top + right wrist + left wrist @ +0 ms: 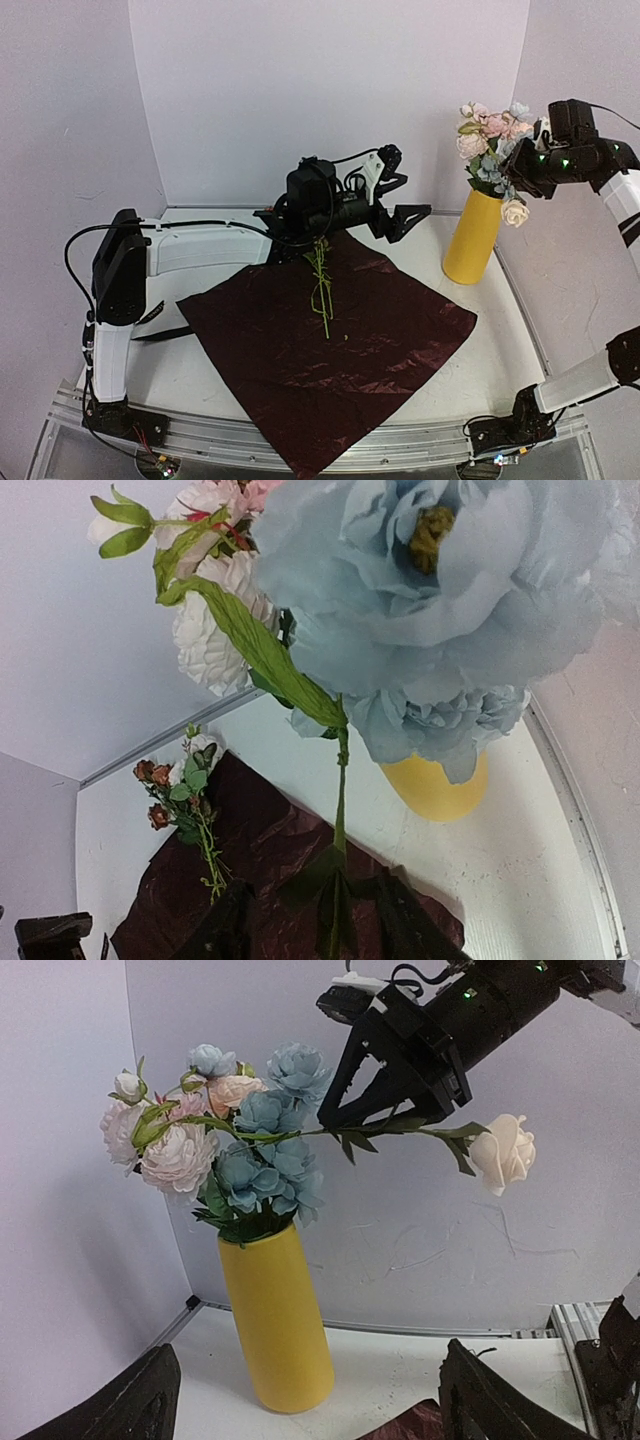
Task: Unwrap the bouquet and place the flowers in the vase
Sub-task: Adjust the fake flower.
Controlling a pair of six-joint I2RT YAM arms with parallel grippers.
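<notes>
Black ribbon (160, 332): a loose strip flat on the white worktop (505, 355), near its left edge, just beside the left corner of the sheet.

Dark red, shiny, crinkled wrapping sheet (330, 350): spread open across the middle of the worktop, with one corner over the front edge.

Thin green leafy sprig with small rust-orange and white flowers (320, 285): lies on the back half of the sheet. The left arm crosses above that back corner and hides the sprig's heads in the top view.

Left gripper (398, 200): jaws spread wide, grasping nothing, hanging over the back of the sheet and facing the vase.

Tall mustard-yellow matte vase (473, 240): upright near the back right corner of the worktop, clear of the sheet. It holds a bunch of pale pink, white and blue blooms (490, 135), which crowd the right wrist view.

Right gripper (382, 1117): above and to the right of the vase, jaws partly open around the stem of a cream-white rose (515, 212). The stem lies level, its far end among the blooms.
</notes>
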